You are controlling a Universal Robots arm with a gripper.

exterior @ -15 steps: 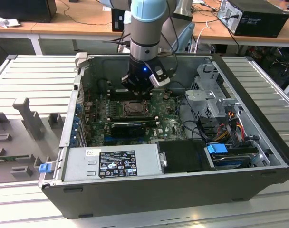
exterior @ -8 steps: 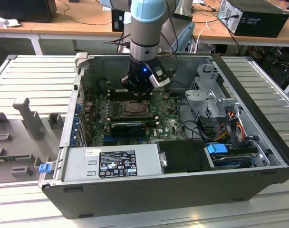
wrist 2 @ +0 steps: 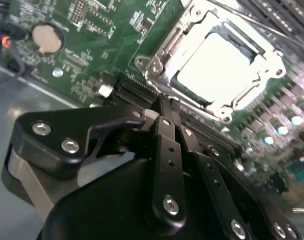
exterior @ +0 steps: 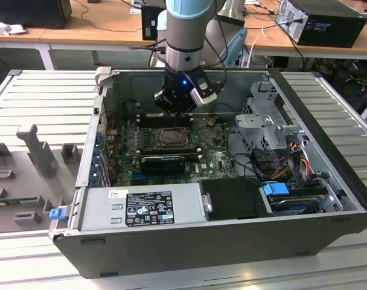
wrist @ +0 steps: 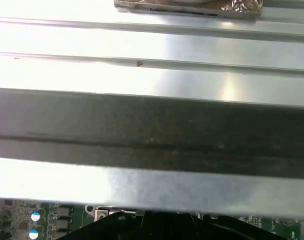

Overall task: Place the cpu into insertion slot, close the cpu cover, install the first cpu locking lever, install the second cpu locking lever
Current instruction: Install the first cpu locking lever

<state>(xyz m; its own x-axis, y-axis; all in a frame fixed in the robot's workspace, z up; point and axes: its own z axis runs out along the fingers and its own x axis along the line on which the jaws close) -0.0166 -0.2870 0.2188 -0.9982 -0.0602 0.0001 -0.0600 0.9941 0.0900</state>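
Cpu (wrist 2: 219, 67) is already sitting in the insertion slot (wrist 2: 159, 65), cover seemingly closing it (levers unclear); gripper (wrist 2: 164, 107) is hovering beside, fingers together

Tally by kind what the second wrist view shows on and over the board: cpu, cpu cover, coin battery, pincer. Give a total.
cpu: 1
cpu cover: 1
coin battery: 1
pincer: 1
Total: 4

Cpu (wrist 2: 219, 62) in insertion slot (wrist 2: 162, 50)
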